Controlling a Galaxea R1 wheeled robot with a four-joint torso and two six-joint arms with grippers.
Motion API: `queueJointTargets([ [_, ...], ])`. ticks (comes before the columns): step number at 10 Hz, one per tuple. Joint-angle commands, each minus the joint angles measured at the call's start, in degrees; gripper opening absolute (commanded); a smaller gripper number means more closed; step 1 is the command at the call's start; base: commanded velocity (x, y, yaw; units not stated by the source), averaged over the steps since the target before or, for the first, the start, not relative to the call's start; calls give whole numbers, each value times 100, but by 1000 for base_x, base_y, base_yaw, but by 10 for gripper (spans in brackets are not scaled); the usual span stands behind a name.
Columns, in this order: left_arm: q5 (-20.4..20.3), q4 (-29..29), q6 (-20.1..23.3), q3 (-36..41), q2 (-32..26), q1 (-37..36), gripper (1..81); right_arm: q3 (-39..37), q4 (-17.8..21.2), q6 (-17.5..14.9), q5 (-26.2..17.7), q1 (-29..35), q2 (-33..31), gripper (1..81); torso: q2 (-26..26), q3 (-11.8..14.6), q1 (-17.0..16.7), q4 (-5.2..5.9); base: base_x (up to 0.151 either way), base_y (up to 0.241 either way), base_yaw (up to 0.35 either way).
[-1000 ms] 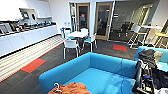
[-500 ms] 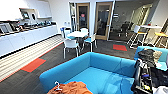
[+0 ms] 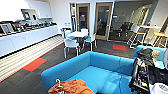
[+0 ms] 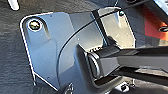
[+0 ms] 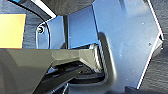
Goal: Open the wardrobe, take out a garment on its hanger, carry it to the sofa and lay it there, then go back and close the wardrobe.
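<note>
Hoodie down on the sofa

Hoodie on the cushions, folks: we've got the burnt-orange hooded sweatshirt (image 3: 71, 87) lying crumpled on the near left end of the seat of the large bright blue upholstered sofa (image 3: 100, 67). Its thin white hanger (image 3: 59, 83) pokes its curved hook up at the left edge of the fabric, so by our reading the garment went down hanger and all, just as the job asks. We judge the laying step done and the wardrobe doors the remaining business.

A heap of dark clothing (image 3: 145, 55) sits on a smaller lighter-blue seat (image 3: 160, 53) to the right. Far off, a white table with white chairs (image 3: 75, 37) stands in front of wooden doors (image 3: 103, 21).

On the fingers of either arm, we cannot tell: both wrist cameras give us dark plate and carpet.
</note>
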Motion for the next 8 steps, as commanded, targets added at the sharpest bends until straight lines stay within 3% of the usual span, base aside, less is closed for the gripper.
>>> queueJointTargets([
  [1,171,43,15,-38,-62,-256,811,19,-45,-18,-277,141,51,811,0,0,7,0,-82,0,0],
  [8,162,35,-3,-38,-71,-256,811,10,-37,-10,-268,97,51,811,-4,2,7,0,-12,0,0],
])
